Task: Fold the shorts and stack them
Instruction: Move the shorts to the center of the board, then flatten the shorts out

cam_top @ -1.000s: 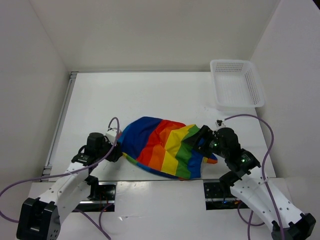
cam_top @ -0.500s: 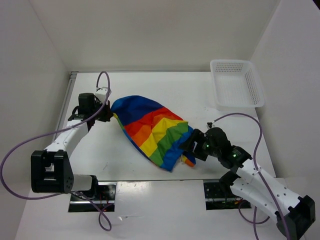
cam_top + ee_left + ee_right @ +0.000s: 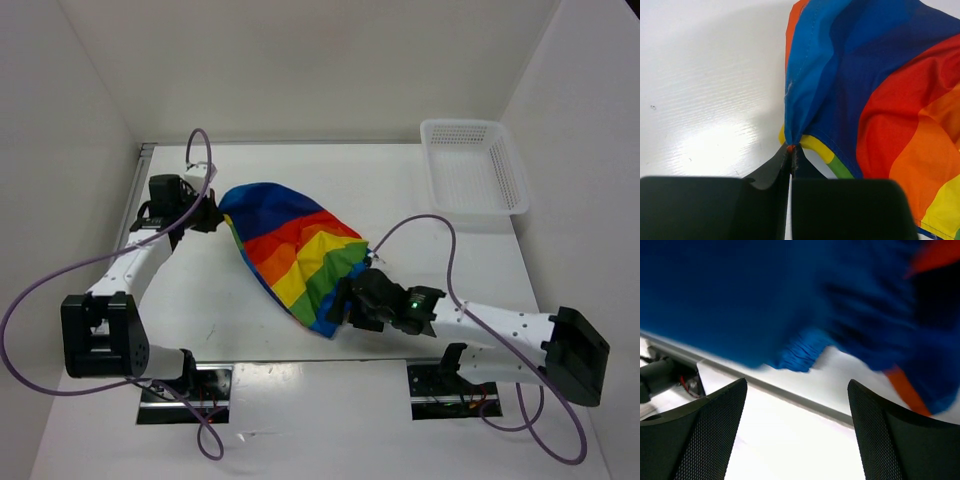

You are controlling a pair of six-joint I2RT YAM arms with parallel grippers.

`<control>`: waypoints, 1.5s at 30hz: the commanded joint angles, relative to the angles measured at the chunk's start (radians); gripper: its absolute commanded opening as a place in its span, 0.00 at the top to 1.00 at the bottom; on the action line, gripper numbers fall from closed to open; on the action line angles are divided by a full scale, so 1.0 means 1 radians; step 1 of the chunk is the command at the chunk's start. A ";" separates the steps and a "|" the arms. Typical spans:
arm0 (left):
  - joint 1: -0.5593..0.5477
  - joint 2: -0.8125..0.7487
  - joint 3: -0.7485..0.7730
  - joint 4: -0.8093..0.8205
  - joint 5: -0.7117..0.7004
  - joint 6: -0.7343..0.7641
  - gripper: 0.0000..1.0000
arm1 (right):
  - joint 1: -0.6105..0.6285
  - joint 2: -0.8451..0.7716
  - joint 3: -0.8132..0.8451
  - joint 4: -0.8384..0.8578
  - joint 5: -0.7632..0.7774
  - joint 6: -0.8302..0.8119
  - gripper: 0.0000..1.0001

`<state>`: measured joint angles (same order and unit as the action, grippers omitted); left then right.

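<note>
The shorts [image 3: 295, 250] are spread on the table [image 3: 400, 200] between both grippers. Their far corner is pinched by the left gripper [image 3: 791, 152]; the right gripper [image 3: 797, 430] is held apart just beside the near edge.

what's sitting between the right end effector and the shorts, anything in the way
Nothing visible. The right end effector is open, with the blue edge of the shorts directly ahead and only bare table below. The left end effector is shut on a corner of them. The white basket stands well off to the side.
</note>
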<state>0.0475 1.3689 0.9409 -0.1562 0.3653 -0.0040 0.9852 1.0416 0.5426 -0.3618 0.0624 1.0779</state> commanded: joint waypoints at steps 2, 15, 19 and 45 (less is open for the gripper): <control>0.008 0.021 0.029 0.020 0.037 0.004 1.00 | 0.079 0.061 0.132 0.040 0.203 0.028 0.14; 0.008 0.039 0.090 -0.002 0.037 0.004 1.00 | 0.118 0.256 0.017 0.360 0.034 0.166 0.17; 0.008 0.039 0.090 -0.012 0.046 0.004 1.00 | 0.136 0.311 0.045 0.334 0.054 0.214 0.13; 0.060 -0.008 0.281 -0.046 0.109 0.004 1.00 | -0.265 0.098 0.503 -0.046 0.050 -0.296 1.00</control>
<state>0.0994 1.3960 1.1011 -0.2523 0.4053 -0.0040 0.8803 1.2114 0.8753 -0.3157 0.1844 1.0412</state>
